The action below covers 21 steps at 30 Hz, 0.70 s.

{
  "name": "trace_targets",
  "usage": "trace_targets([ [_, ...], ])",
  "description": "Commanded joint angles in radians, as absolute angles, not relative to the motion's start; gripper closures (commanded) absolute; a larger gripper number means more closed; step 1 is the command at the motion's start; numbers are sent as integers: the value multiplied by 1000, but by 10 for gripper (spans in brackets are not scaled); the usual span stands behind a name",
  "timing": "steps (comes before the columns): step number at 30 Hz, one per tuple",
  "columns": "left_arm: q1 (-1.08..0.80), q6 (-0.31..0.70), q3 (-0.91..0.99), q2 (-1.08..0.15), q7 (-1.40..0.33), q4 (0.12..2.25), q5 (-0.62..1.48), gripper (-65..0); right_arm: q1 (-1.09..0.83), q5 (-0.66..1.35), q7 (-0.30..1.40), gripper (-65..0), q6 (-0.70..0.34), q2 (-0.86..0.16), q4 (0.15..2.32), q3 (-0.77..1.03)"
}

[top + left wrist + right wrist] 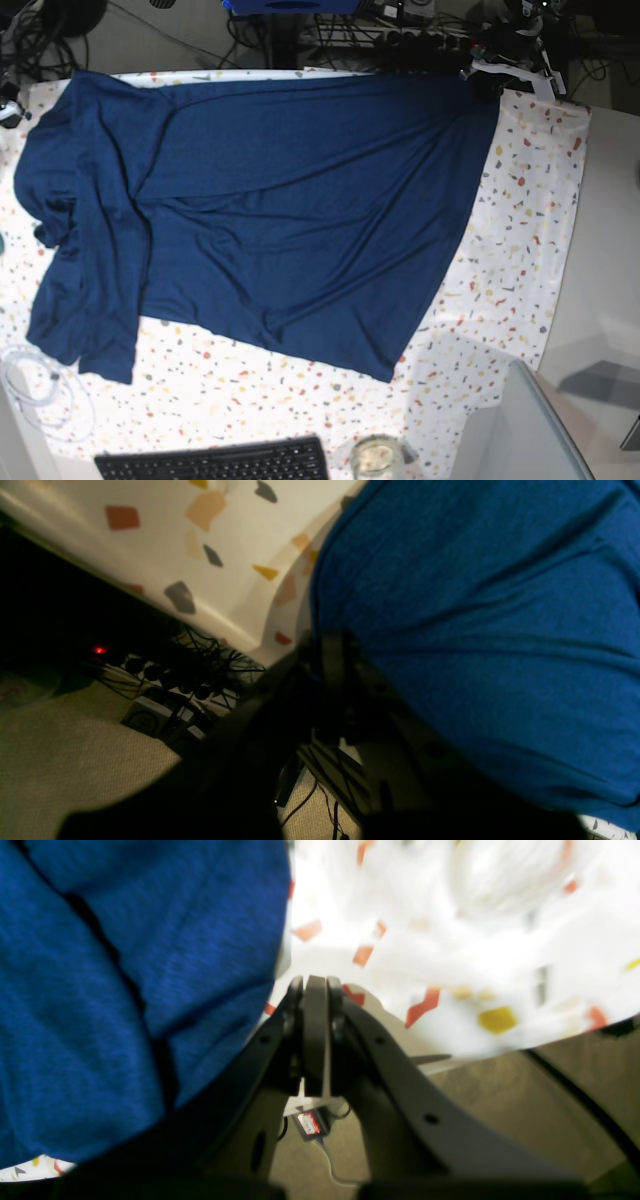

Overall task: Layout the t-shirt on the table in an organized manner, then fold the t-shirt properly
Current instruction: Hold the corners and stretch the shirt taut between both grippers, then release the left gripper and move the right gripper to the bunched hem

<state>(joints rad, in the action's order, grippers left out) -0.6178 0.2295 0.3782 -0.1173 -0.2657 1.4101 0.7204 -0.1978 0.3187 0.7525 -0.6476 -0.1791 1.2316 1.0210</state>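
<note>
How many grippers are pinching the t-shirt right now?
1 for certain: the left gripper is shut on the t-shirt at its far corner. The right gripper is shut beside the shirt's edge; any cloth between its fingers is hidden.

The right gripper (316,990) has dark grey, curved plastic fingers (400,1075) with small round screw holes and flat black pads. The left gripper (332,650) looks black and shadowy.
</note>
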Motion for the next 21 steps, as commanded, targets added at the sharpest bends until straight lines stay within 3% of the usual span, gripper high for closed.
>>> trace_targets([
  [1,-630,231,381,-125,-257,1423,725,0,-196,334,734,-2,-648,-197,1268,1026],
  [7,-628,231,390,-130,-257,1425,725,0,-188,334,760,-3,-648,-186,1368,1023],
  [10,-628,231,390,-130,-257,1442,725,-211,-156,334,792,-69,-648,-197,1400,960],
  [13,-628,231,390,-130,-257,1471,725,-402,-117,334,791,-198,-648,-217,1435,848],
  [15,-628,231,392,-130,-257,1495,725,-494,-62,334,789,-293,-648,-229,1435,785],
  [18,-630,229,395,-130,-257,1529,725,-568,33,334,789,-392,-641,-248,1434,704],
  [21,-634,229,469,-122,-257,1550,725,-581,151,334,788,-459,-515,-283,1380,584],
])
